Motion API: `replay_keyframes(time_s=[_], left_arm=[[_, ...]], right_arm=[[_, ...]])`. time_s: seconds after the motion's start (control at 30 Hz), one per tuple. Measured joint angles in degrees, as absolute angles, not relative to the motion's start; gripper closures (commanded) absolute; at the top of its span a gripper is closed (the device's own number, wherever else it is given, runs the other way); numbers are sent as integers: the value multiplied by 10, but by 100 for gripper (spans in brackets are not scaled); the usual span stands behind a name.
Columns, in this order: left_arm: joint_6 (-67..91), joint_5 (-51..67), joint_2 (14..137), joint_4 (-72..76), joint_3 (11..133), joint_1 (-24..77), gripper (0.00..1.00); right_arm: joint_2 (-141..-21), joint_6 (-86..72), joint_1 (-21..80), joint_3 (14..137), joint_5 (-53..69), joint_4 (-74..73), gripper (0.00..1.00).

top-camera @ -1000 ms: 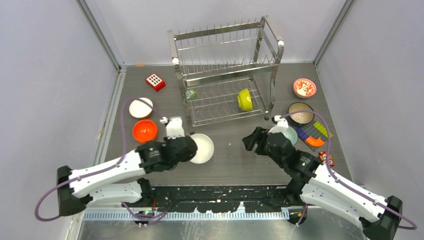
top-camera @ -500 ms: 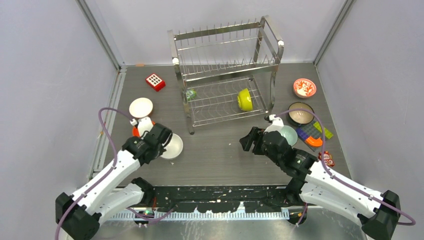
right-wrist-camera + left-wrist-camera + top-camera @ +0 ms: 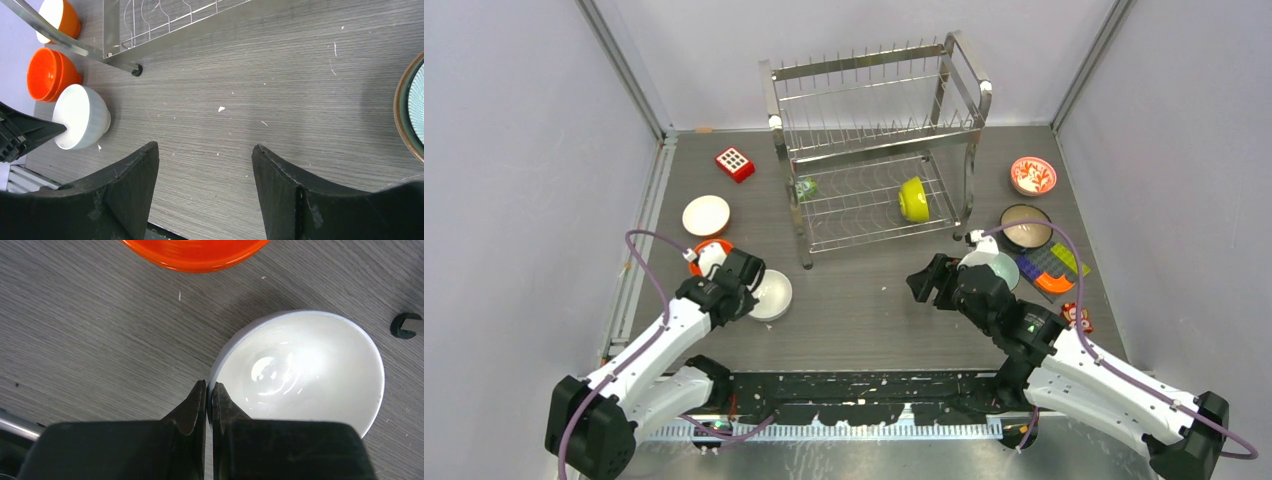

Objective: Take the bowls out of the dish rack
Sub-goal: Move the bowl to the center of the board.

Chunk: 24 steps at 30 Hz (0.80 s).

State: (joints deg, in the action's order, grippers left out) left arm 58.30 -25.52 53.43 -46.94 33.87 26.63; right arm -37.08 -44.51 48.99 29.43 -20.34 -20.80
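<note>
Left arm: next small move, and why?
Probably open the left gripper and let the white bowl go. Its fingers pinch the bowl's rim, and the bowl looks set down on the table beside the orange bowl, out of the dish rack. One yellow bowl waits in the rack's lower tier.
</note>
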Motion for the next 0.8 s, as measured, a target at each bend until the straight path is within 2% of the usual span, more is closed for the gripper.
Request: replay_keyframes(time_s=[0.37,0.43,0.8], left_arm=[[599,-253,531,-450,326,258,99],[601,-253,528,-450,325,258,91],[592,-249,508,-460,328,258,24]], right_arm=[[-370,-445,490,292,-207,-219,28],[-370,-445,490,292,-209,-220,27],[-370,-445,490,293,-211,-220,25]])
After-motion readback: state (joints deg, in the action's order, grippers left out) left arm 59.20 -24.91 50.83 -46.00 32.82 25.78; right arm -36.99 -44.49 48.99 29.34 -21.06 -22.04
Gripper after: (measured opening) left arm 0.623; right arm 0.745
